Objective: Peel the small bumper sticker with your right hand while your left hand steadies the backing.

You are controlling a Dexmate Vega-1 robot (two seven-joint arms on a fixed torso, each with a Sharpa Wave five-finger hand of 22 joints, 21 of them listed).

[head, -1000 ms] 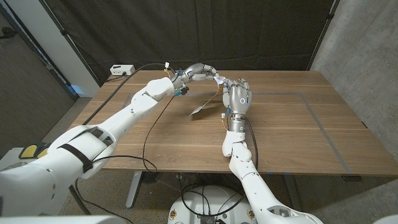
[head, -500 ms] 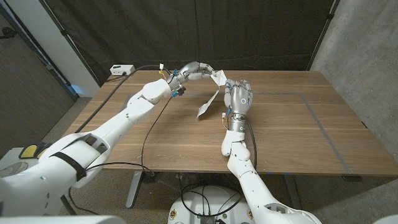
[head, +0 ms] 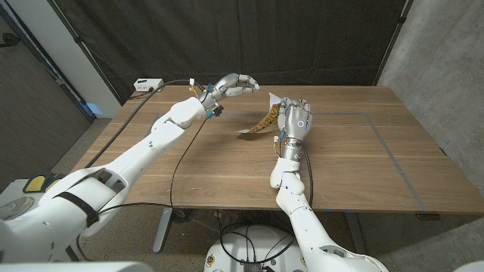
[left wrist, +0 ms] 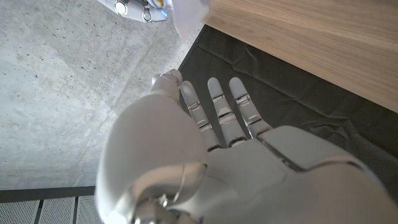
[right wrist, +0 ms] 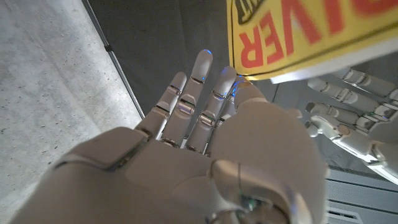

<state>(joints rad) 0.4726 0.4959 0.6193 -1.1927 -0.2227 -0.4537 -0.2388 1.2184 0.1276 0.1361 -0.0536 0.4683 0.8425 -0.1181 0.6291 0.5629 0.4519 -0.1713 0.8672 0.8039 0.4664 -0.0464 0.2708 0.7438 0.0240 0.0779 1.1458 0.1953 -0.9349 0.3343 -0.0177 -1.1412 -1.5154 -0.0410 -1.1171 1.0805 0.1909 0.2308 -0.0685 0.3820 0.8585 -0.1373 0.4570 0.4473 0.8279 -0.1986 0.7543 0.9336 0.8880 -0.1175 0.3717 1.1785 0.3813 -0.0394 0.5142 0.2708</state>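
Your right hand is raised above the desk, about midway along it and nearer the far edge, standing upright with its fingers up. It pinches the bumper sticker at the sticker's upper end; the strip hangs down and away toward your left hand, its lower white end close over the wood, though you cannot tell from the head view whether it touches. In the right wrist view the sticker shows yellow with red capital letters and a black-edged band, held just past the fingertips of that hand.

Your left hand hovers above the far edge of the desk, just beside the sticker's top but apart from it, fingers loosely curled and spread, holding nothing. The left wrist view shows that hand with its fingers extended and separated, nothing between them.

A small white box with a cable sits at the far left corner of the desk.
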